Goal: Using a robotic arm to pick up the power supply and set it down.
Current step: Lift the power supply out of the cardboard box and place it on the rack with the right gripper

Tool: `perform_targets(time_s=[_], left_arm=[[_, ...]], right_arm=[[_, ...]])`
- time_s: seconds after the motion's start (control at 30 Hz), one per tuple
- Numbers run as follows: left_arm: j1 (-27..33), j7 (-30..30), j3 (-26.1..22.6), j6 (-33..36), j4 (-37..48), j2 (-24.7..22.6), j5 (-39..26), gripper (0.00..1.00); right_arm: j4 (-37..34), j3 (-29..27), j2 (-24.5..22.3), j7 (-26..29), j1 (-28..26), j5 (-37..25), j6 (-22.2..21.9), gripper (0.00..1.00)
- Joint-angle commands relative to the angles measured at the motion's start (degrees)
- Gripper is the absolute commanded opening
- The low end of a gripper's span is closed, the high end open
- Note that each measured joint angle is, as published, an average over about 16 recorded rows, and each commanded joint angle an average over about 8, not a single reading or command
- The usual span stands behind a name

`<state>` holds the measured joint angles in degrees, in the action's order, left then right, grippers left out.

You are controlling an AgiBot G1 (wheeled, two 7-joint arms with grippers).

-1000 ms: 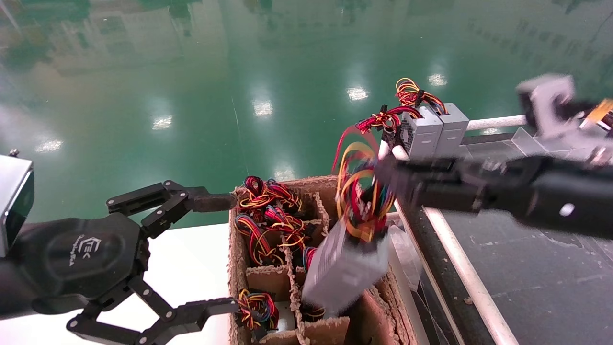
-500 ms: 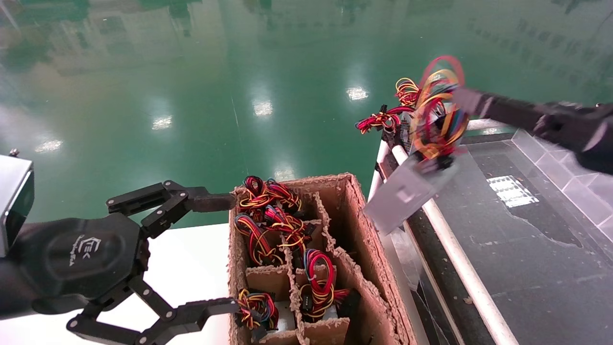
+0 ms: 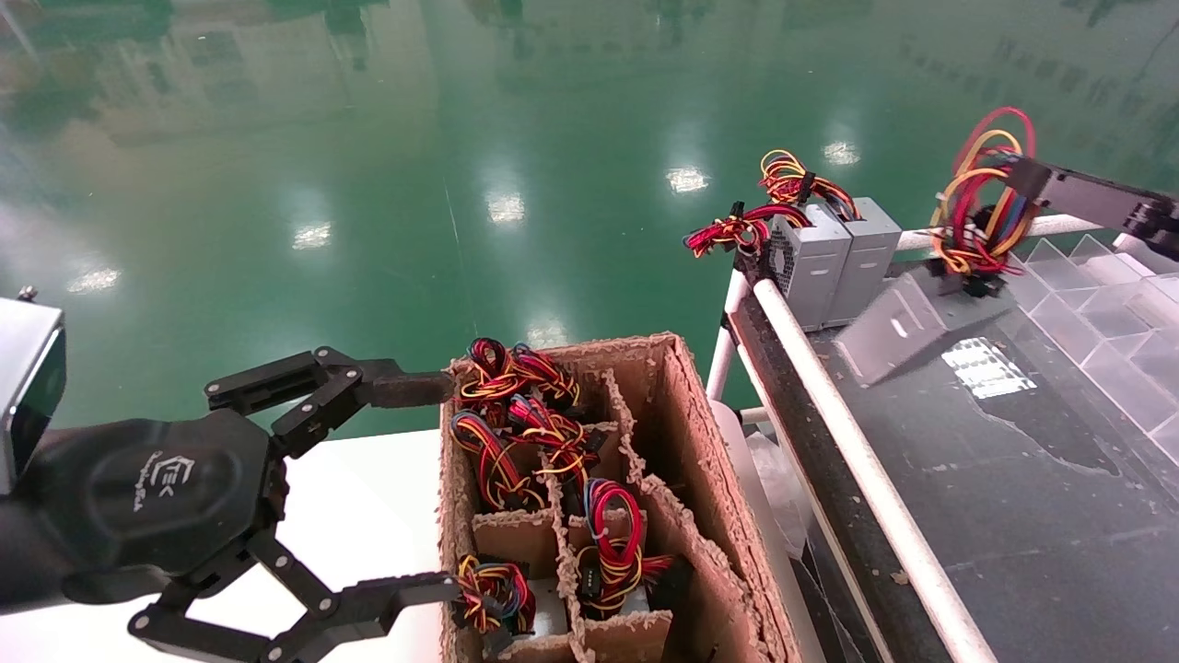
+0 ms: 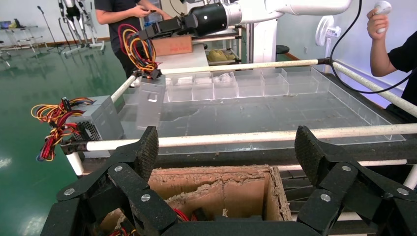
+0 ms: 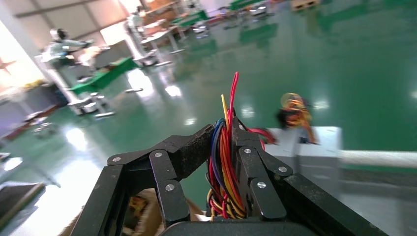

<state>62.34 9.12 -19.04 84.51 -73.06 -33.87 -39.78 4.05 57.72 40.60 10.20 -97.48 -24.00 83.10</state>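
Glossy green factory floor fills the far background, mirroring ceiling lights. On the right stands a dark, wet-looking table (image 3: 1013,516) edged with white tube rails and, at its far right, clear plastic dividers (image 3: 1114,276).

Above its far end the right gripper (image 3: 1018,170) reaches in from the right, its arm cut off by the picture edge. Its black linkage fingers are pinched on the looped red, yellow, orange and blue wires of the power supply (image 3: 907,327). That plain grey sheet-metal box hangs tilted below the wires, its lower end near or on the table; contact is hard to judge. The right wrist view shows the wire bundle (image 5: 223,162) squeezed between the fingers but hides the box itself.

Two more grey boxes (image 3: 834,258) stand upright at the table's far left corner, wires spilling leftward.

Near centre sits a ragged cardboard box (image 3: 682,433) with partitions, several cells holding wire loops; its near end is cut off.

The left gripper (image 3: 419,488) hovers at that box's left wall, fingers spread wide and holding nothing. Only the left wrist view shows two people beyond the table.
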Motion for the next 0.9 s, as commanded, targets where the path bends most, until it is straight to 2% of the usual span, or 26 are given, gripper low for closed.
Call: perform_targets(time_s=[0.03,0.5,0.9], left_arm=[[0.0,0.0,0.0,0.0,0.0,0.0,0.0,1.00],[0.0,0.0,0.0,0.0,0.0,0.0,0.0,1.00],[0.0,0.0,0.0,0.0,0.0,0.0,0.0,1.00]], right_arm=[[-1.4,0.2,-0.1,-0.6,-0.2,-0.3,-0.7,0.00],[-4.3,1.1,4.9,-2.2,-0.2,-1.7,-9.3,0.00],[-4.4,1.3,8.2,-1.9,-2.2,-1.9,-14.3,0.00]])
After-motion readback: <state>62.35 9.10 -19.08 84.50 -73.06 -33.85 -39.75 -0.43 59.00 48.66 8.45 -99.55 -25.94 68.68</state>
